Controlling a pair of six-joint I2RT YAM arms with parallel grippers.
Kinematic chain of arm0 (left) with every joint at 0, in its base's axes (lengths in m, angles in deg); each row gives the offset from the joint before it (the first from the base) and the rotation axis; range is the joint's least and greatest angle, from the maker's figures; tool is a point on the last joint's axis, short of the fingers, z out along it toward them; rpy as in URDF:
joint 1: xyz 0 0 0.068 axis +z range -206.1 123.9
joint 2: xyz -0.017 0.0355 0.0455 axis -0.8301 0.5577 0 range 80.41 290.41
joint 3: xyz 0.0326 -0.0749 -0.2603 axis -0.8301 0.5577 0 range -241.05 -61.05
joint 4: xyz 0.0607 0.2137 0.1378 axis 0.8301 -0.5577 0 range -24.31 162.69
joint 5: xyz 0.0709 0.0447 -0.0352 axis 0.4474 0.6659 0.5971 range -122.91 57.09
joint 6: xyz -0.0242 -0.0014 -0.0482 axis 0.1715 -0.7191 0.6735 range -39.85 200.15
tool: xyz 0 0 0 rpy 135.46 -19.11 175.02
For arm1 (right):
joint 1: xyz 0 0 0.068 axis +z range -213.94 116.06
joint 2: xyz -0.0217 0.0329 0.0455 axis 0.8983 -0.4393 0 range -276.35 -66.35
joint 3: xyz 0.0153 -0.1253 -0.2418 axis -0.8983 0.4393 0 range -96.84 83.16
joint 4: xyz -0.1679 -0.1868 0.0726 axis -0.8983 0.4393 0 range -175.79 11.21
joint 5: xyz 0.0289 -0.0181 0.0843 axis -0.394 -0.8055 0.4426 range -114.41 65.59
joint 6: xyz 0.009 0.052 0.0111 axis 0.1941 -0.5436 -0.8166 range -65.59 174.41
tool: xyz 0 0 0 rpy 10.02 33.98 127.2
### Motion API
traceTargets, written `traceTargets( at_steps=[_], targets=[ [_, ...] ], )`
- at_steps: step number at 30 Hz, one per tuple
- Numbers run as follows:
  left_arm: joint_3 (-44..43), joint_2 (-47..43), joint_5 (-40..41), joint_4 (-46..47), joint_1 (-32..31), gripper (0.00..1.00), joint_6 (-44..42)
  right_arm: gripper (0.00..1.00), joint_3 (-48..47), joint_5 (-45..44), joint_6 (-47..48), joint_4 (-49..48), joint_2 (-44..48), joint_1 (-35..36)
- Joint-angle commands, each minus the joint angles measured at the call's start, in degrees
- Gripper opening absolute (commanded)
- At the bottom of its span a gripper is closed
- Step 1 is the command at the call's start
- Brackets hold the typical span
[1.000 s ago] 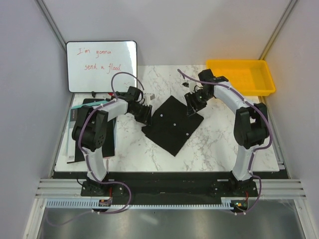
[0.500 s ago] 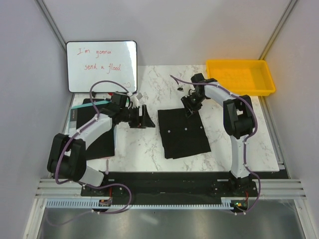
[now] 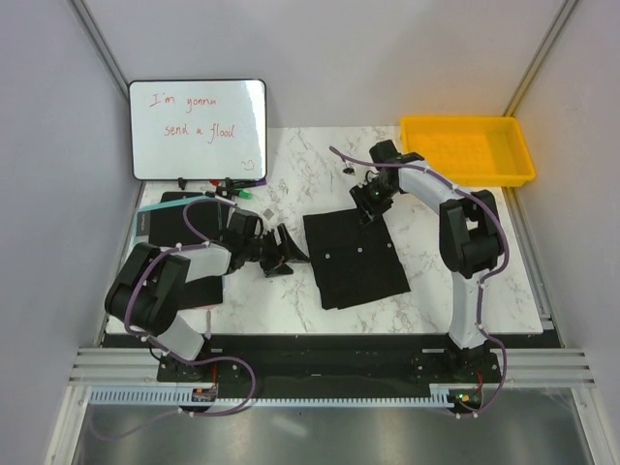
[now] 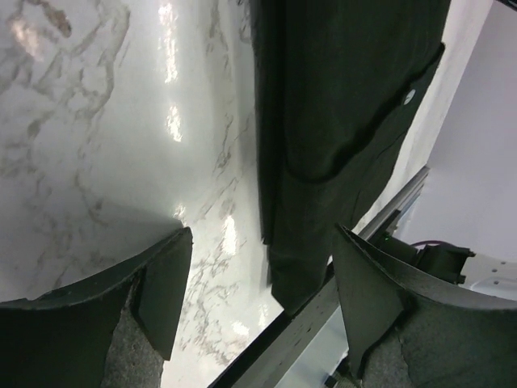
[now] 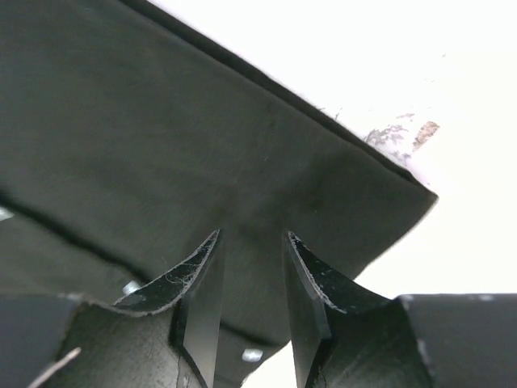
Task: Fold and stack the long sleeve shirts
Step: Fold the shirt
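One shirt [image 3: 356, 257], left pincer [image 4: 262, 242] wide, right pincer [image 5: 253, 236] narrow

High rear overhead view; two close wrist views, all sharing the black shirt [image 3: 356, 260]

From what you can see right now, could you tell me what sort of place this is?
Likely a lab robot test cell: plain panels wall in a marble-topped table, with a handwritten whiteboard and a yellow tray at the back.
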Motion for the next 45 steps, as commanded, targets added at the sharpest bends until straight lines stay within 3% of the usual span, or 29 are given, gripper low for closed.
traceTargets(
  at_steps=[1, 10, 16, 27, 33, 41, 45],
  targets=[
    [-0.33, 3.88, 2.85, 9.75, -0.61, 0.75, 5.31, 0.42, -0.18, 2.86, -2.09, -0.20, 6.76, 0.48],
    [0.37, 13.82, 2.85, 21.95, -1.93, 0.72, 8.20, 0.37, 1.22, 4.28, -2.36, 2.89, -0.44, 1.19],
    [-1.39, 19.27, 1.62, 24.34, -2.80, 0.72, 9.96, 0.34, 0.96, 2.78, -1.92, 3.24, -3.00, 1.27],
    [-1.04, 19.98, 0.74, 27.33, -5.88, 0.64, 12.25, 0.34, 0.88, 1.99, -1.48, 3.77, -4.32, 1.28],
    [-2.17, 19.37, 0.48, 26.11, -5.62, 0.50, 10.59, 0.34, 0.79, 2.42, -1.47, 3.77, -4.58, 1.28],
    [-10.61, 17.44, -5.15, 14.51, -3.60, 0.02, 4.70, 0.34, -0.79, 4.26, -1.65, 4.56, -3.70, 0.84],
    [-12.98, 15.59, -5.68, 9.60, -3.42, 0.02, 1.01, 0.35, -1.85, 6.28, -2.53, 5.18, -3.27, -0.13]
  ],
)
